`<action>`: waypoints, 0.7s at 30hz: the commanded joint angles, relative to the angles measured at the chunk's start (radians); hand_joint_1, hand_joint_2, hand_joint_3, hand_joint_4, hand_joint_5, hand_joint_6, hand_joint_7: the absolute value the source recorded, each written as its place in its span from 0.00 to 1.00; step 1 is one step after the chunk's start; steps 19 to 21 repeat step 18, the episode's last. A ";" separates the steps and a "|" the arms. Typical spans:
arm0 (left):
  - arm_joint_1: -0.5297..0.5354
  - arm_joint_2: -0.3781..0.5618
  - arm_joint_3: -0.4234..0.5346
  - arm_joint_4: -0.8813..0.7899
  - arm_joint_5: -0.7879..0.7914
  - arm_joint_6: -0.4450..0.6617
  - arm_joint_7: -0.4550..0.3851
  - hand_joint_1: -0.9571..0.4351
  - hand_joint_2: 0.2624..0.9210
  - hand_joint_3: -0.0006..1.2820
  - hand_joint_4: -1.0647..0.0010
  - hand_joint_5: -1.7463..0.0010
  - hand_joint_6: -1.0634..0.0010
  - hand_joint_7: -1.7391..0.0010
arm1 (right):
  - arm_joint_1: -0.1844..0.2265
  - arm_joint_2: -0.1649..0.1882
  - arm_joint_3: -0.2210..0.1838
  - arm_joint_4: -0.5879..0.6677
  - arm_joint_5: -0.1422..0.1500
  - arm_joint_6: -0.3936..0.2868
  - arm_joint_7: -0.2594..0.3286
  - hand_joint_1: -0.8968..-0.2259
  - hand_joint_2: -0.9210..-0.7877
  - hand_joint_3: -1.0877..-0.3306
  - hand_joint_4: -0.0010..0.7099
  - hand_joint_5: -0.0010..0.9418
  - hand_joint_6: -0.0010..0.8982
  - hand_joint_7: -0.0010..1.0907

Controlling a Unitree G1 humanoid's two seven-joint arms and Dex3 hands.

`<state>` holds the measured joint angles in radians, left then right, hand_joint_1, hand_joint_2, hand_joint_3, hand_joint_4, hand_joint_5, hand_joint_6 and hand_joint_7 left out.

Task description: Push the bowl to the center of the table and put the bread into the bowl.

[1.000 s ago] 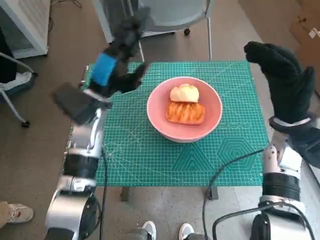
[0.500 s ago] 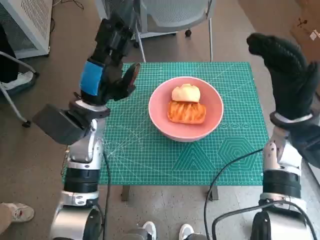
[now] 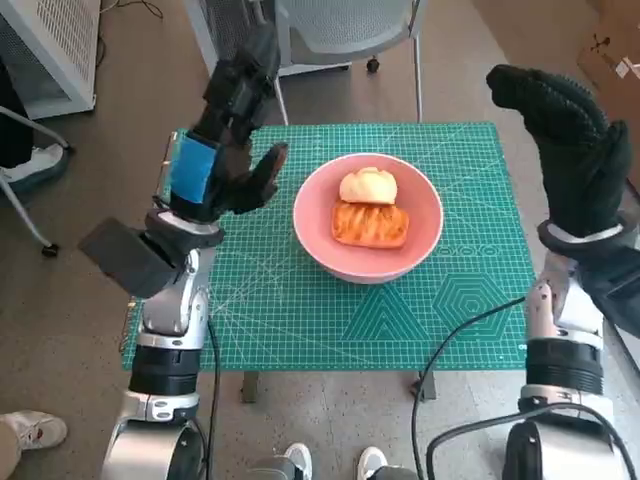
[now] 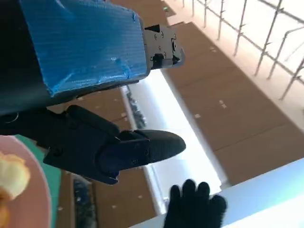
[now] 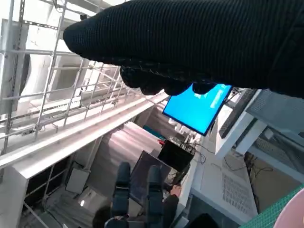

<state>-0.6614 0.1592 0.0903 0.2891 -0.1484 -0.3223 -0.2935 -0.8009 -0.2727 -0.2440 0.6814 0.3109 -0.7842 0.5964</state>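
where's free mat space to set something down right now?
Bare mat runs along the near edge below the bowl, and right of it. Crowded left of the bowl, where the left hand hovers.

Both forearms rise from below, with the hands raised and apart. Left hand: blue-taped back toward the camera, fingers extended and spread, thumb angled to the side, holding nothing. Right hand: gloved, upright, fingers extended close together, holding nothing.
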 commanded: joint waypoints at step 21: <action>0.033 0.016 -0.017 -0.055 0.042 -0.023 0.005 0.27 1.00 0.35 1.00 1.00 1.00 0.79 | 0.019 -0.016 0.014 -0.054 0.012 0.130 0.001 0.37 0.00 0.66 0.31 0.00 0.43 0.00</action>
